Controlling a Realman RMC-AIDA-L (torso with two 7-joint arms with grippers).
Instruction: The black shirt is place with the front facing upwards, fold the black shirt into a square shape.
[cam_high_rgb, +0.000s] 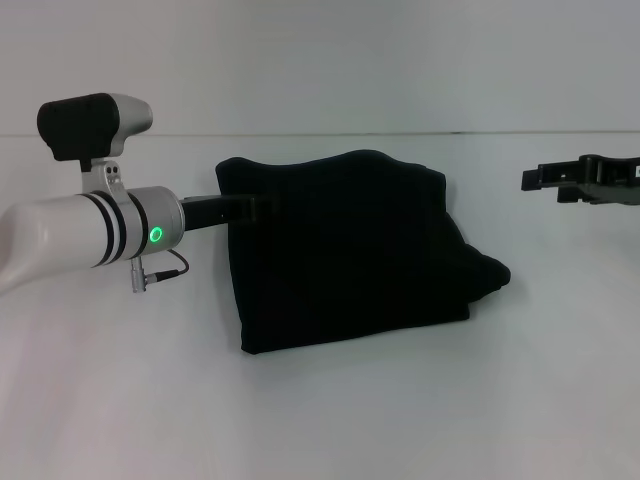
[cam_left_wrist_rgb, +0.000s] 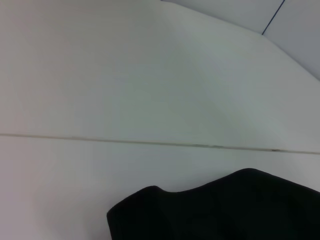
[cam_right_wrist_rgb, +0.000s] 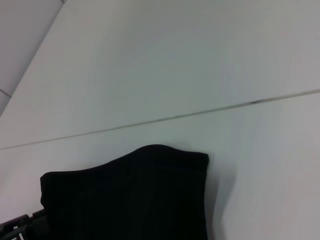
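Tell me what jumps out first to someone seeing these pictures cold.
The black shirt, already folded into a rough square bundle, lies in the middle of the white table, its right side bulging out unevenly. The left gripper reaches in at the bundle's upper left corner on a white arm with a glowing green ring. The right gripper hangs apart from the shirt, off to the right.

left gripper (cam_high_rgb: 243, 208) tips lost against black shirt (cam_high_rgb: 350, 250), right gripper (cam_high_rgb: 545, 180) cut off

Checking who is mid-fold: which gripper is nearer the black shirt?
Left. The left gripper is at the black shirt's upper left edge; the right gripper hangs apart, off its right side.
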